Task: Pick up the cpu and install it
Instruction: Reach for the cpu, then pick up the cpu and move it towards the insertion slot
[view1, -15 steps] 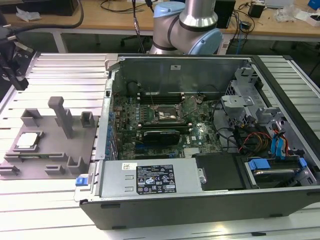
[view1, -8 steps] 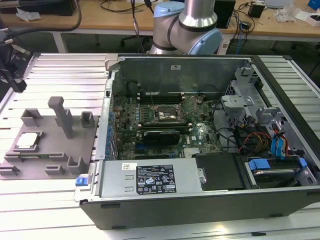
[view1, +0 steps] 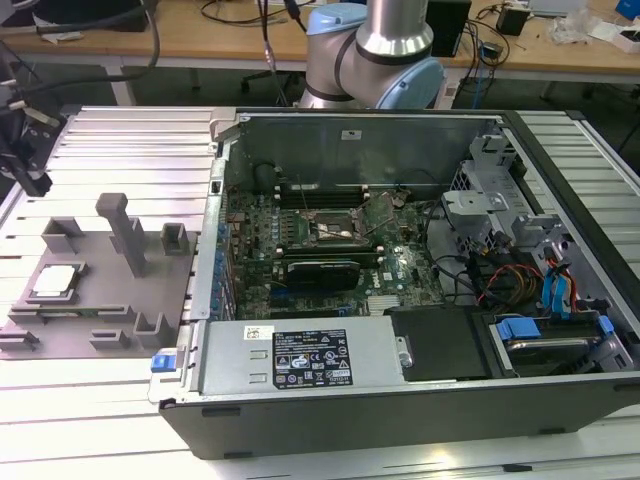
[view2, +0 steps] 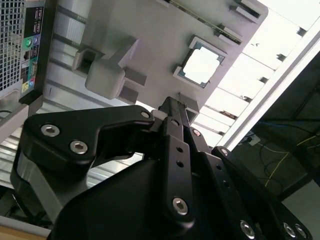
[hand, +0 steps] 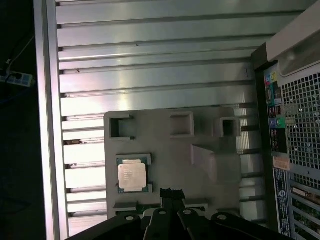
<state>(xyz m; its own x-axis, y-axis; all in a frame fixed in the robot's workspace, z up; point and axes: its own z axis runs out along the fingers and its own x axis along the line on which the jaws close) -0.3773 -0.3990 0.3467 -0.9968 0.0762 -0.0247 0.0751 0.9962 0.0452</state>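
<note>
First wrist view, gripper: fingertips together, holding nothing, over the edge of the holder plate.
cpu: lies in the plate's square recess, near the gripper, not touched.
computer case: open, beside the plate, on the exterior view's right.

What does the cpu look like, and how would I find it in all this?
Start at the open computer case; on the exterior view's left of it lies a grey holder plate. The cpu sits in a square recess of that plate. It is the one flat, shiny silver-white square among dull grey raised blocks.
</note>
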